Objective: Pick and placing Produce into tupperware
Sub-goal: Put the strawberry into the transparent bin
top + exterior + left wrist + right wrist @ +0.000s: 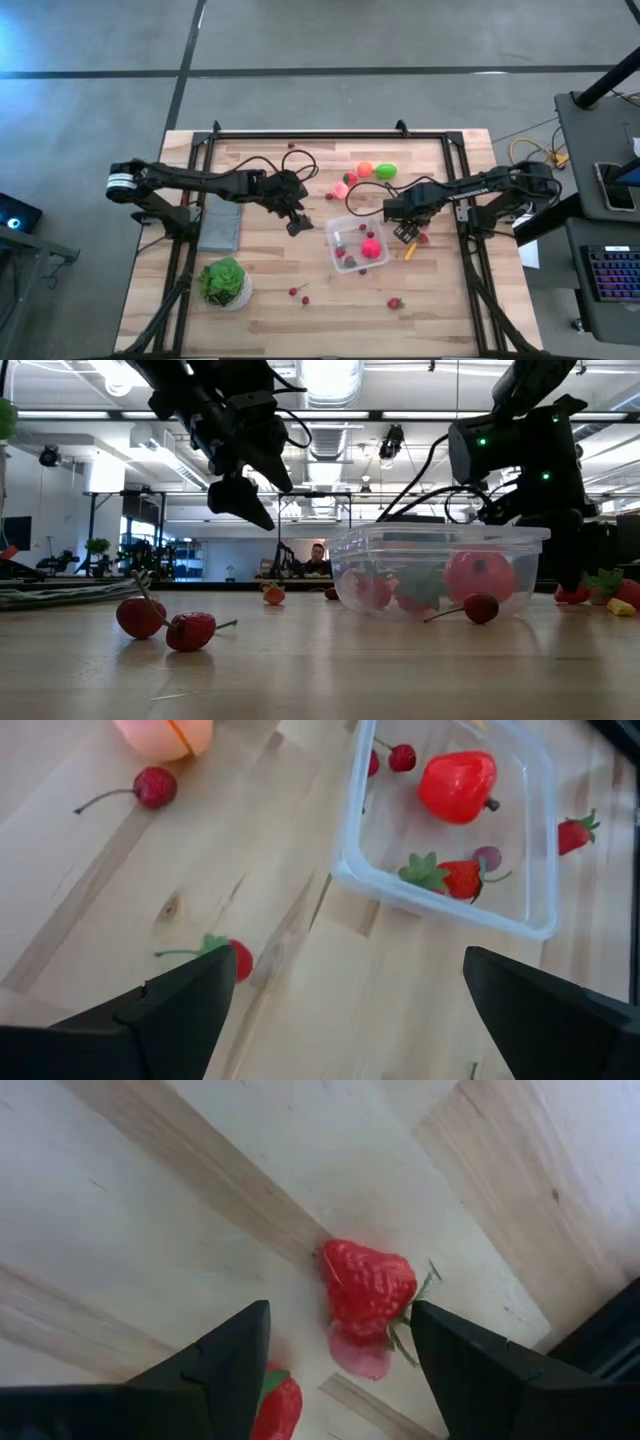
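Note:
The clear tupperware [357, 243] stands mid-table and holds a red fruit [458, 785], a strawberry [455, 878] and small berries. My right gripper [405, 232] is just right of it, pointing down, open. Its fingers stand on either side of a red strawberry [368, 1285] lying on the wood, without touching it. My left gripper [298, 222] hangs open in the air left of the tupperware, with nothing between its fingers. More produce lies at the far middle: an orange piece [365, 170], a green piece [386, 171] and a peach piece [341, 189].
A leafy green head in a white bowl [225, 282] sits near left, with a grey slab [220, 225] beyond it. Loose cherries [297, 292] and a strawberry [395, 302] lie near the front. A second strawberry [280, 1405] lies close to my right gripper's fingers. A black frame [330, 133] borders the table.

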You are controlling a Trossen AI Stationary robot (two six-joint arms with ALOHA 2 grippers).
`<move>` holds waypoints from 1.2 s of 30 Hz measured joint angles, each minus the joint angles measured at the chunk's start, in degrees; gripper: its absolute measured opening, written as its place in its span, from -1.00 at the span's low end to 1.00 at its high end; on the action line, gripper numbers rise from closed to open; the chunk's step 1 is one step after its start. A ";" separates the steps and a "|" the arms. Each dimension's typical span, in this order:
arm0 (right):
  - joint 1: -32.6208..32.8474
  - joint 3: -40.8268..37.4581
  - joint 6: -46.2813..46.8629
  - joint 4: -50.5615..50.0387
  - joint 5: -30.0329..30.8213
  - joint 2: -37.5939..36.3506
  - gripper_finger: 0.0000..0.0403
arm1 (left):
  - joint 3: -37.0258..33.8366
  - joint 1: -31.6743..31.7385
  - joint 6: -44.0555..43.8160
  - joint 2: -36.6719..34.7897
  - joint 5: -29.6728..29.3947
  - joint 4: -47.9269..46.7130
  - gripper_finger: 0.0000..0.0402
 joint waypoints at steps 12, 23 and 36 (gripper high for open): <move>-0.11 -4.49 0.20 1.80 0.39 -0.21 0.14 | -1.19 0.74 0.09 -0.61 0.00 1.54 0.87; -0.22 -4.25 -2.73 4.58 1.10 -0.21 -0.05 | -1.22 1.02 0.08 -0.72 -0.45 2.37 0.87; -0.53 -4.25 -1.94 6.27 3.66 -0.22 -0.31 | -1.22 1.03 0.03 -0.70 -0.67 3.00 0.87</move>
